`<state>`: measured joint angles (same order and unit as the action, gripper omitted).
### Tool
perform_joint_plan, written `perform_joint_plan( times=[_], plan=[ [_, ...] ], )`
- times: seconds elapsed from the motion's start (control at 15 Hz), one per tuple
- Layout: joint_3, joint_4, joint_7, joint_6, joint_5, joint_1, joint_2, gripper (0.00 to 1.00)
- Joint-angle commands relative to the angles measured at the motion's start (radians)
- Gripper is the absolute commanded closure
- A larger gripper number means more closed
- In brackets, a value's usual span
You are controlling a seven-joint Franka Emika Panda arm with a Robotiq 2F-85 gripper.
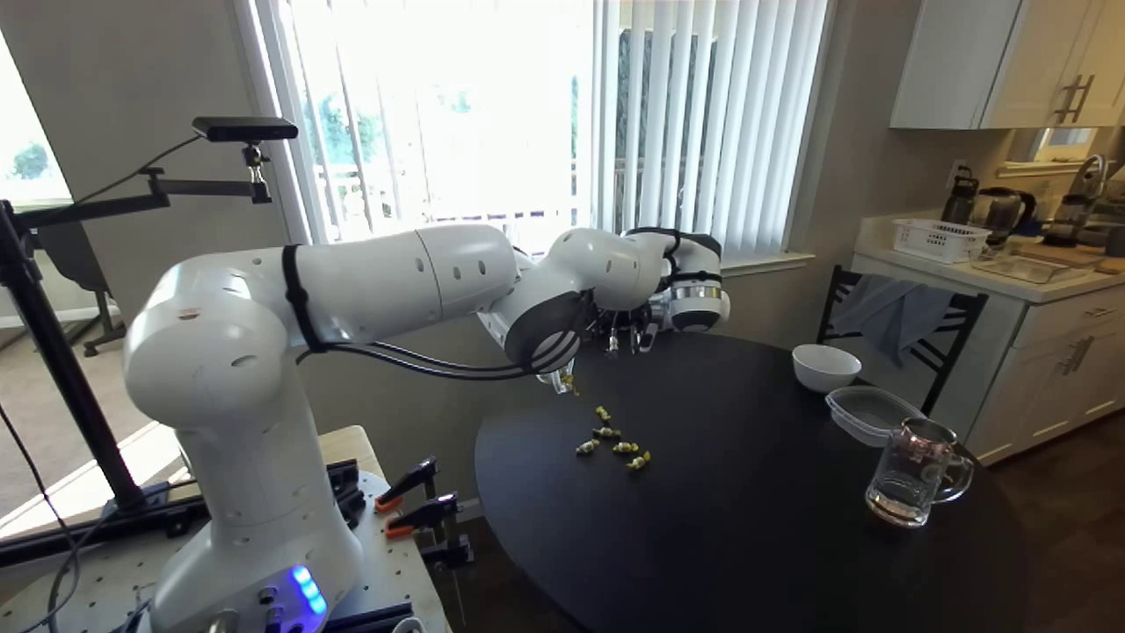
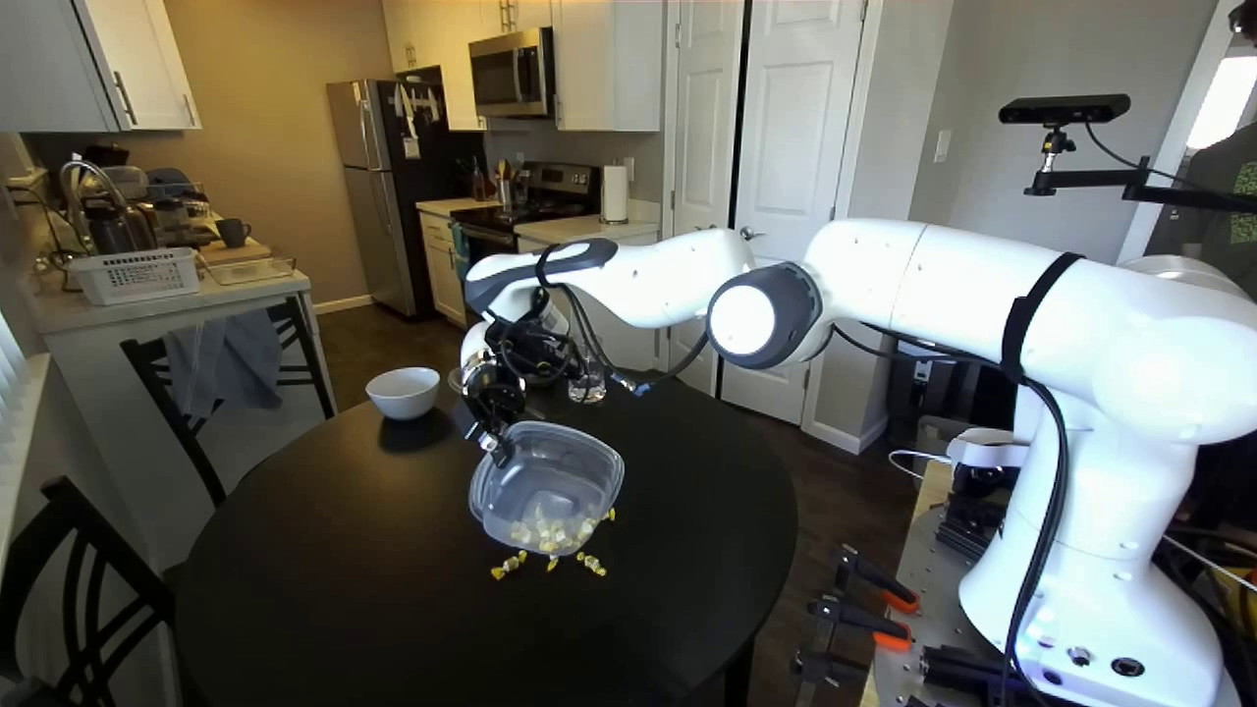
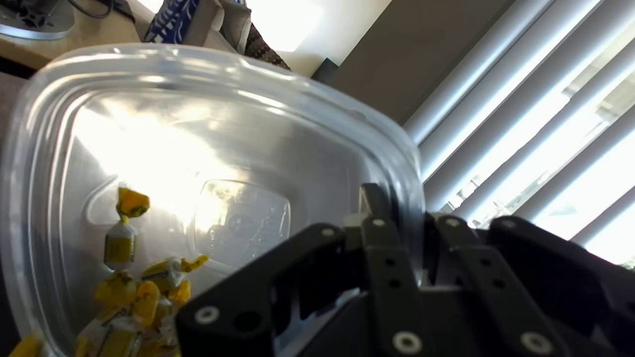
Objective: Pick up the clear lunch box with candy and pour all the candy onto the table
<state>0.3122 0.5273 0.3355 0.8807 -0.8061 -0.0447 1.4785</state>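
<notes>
The clear lunch box (image 2: 560, 471) is tilted steeply above the dark table (image 2: 324, 550), its open side facing sideways. It also shows in the wrist view (image 3: 317, 163); in an exterior view only a small part of it (image 1: 555, 380) shows past the arm. My gripper (image 3: 408, 218) is shut on the box's rim, one finger inside and one outside; it also shows in an exterior view (image 2: 498, 448). Candy (image 3: 120, 245) in yellow wrappers is heaped at the box's lower side, also seen in an exterior view (image 2: 552, 532). Several more candies (image 1: 606, 432) lie on the table below.
A white bowl (image 1: 824, 367), another clear plastic container (image 1: 866, 413) and a clear glass mug (image 1: 910, 475) stand on the table away from the robot base. Chairs (image 2: 83, 589) stand at the table edge. A window with blinds (image 1: 703, 132) is behind the arm.
</notes>
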Motion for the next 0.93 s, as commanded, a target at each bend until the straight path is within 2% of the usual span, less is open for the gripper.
perform_joint_plan(
  times=[0.0,0.6,0.87],
  plan=[
    [0.019,0.036,0.087,-0.029,-0.106,-0.019,0.0,0.99],
    [-0.022,0.035,0.192,0.054,-0.259,-0.041,0.0,0.99],
    [-0.059,0.011,0.189,0.095,-0.235,-0.022,0.0,0.99]
  ],
)
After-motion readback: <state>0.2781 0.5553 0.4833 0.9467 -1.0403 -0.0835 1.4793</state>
